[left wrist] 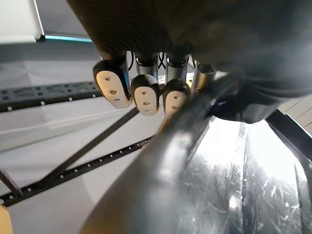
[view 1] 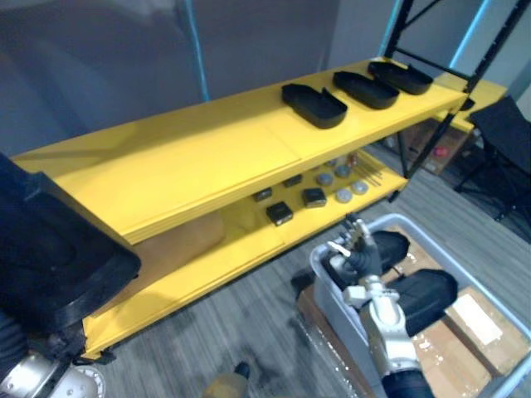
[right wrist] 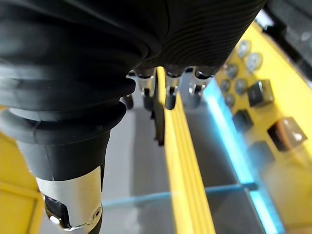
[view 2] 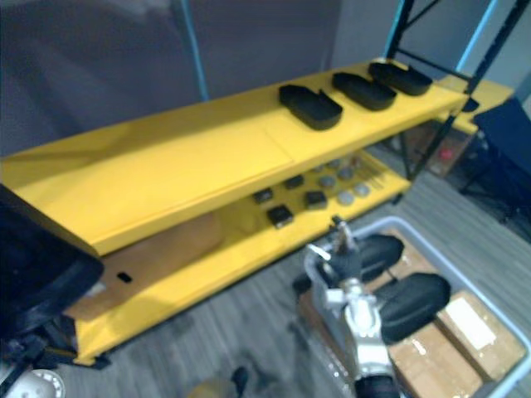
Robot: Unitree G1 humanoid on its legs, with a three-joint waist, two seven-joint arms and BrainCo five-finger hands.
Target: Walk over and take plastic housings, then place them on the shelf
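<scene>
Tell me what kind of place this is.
Likely a factory or warehouse stocking area: yellow shelf with black plastic housings on top, small parts below, grey bin of housings on cardboard boxes.

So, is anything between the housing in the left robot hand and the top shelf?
Nothing visible: the held housing hangs by a bare stretch of the top shelf; three other housings sit far along it.

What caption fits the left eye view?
Left hand holds a black housing by the yellow shelf bearing three housings; right hand hangs by the grey bin.
</scene>
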